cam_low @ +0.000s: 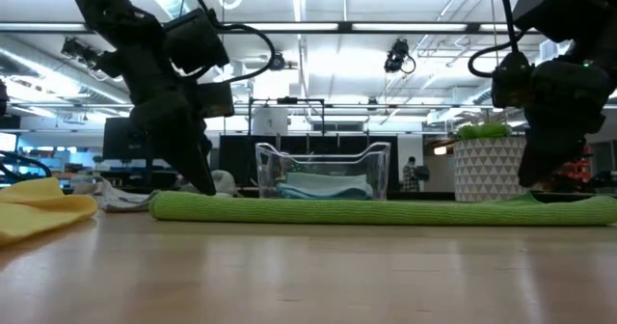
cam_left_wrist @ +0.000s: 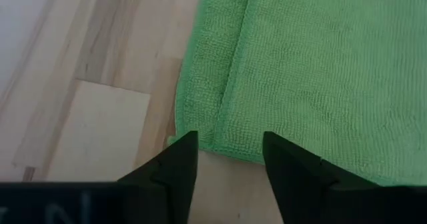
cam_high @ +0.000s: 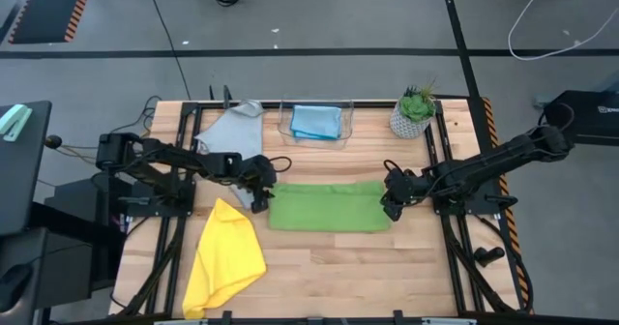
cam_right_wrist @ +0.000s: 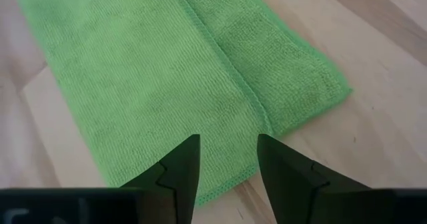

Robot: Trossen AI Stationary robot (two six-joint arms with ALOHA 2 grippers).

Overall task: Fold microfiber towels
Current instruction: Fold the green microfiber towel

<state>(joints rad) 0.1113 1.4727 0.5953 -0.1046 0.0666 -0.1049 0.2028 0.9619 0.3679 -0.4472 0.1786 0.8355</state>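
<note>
Lying mid-table: green towel (cam_high: pixel 327 208), folded into a long rectangle. Left gripper (cam_high: pixel 259 196) at its left end, fingers spread, holding nothing. Right gripper (cam_high: pixel 392 204) at its right end, fingers likewise apart and empty (both just over the cloth's short edges). Yellow towel (cam_high: pixel 224 257) crumpled near the front left; grey towel (cam_high: pixel 232 127) behind; light blue towel (cam_high: pixel 315 122) in a clear bin (cam_high: pixel 286 122).

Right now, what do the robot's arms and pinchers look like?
Both arms are black, chunky and jointed, with black cables looping along them. The left gripper and the right gripper each end in two dark, flat, wedge-shaped fingers.
</note>
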